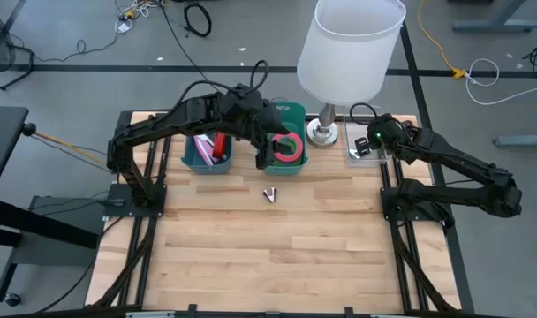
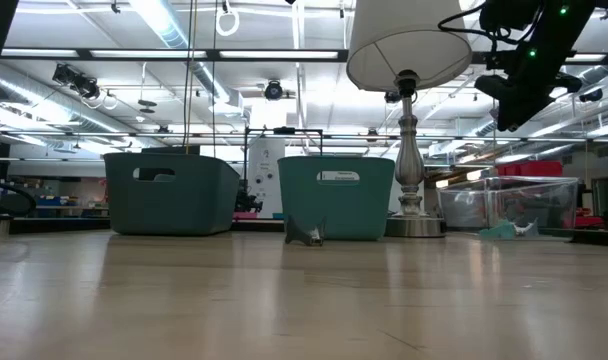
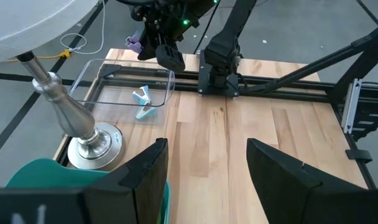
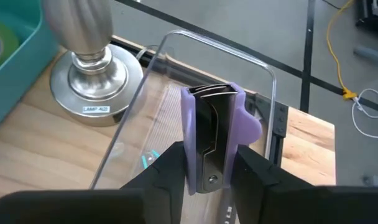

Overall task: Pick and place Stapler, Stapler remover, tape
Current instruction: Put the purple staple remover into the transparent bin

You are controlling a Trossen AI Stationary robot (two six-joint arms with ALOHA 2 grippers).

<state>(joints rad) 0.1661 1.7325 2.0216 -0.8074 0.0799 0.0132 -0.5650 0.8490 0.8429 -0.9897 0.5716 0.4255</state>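
Note:
A red tape roll (image 1: 288, 147) lies in the middle teal bin (image 1: 297, 165), and my left gripper (image 1: 270, 141) hangs open well above it. A pink-red stapler (image 1: 220, 146) stands in the left teal bin (image 1: 191, 157). A small dark staple remover (image 1: 269, 193) rests on the bare table in front of the bins. My right gripper (image 4: 209, 177) is shut on a purple staple remover (image 4: 212, 124) above a clear box (image 4: 176, 81) that lies right of the lamp base (image 4: 92, 68). One teal staple remover lies inside that box. My right gripper pinches the purple staple remover by its two flat purple sides (image 4: 188, 155) between its two fingers. The fingers slant down toward the table's far edge and lie along the remover. Its metal jaws stick out past the fingertips, and it hangs clear above the clear box.
A white-shaded lamp (image 1: 350, 49) on a silver base (image 1: 322, 132) stands between the middle bin and the clear box (image 1: 364, 152). The near half of the wooden table (image 1: 268, 256) is bare. Black frame rails (image 1: 410, 230) run along both sides.

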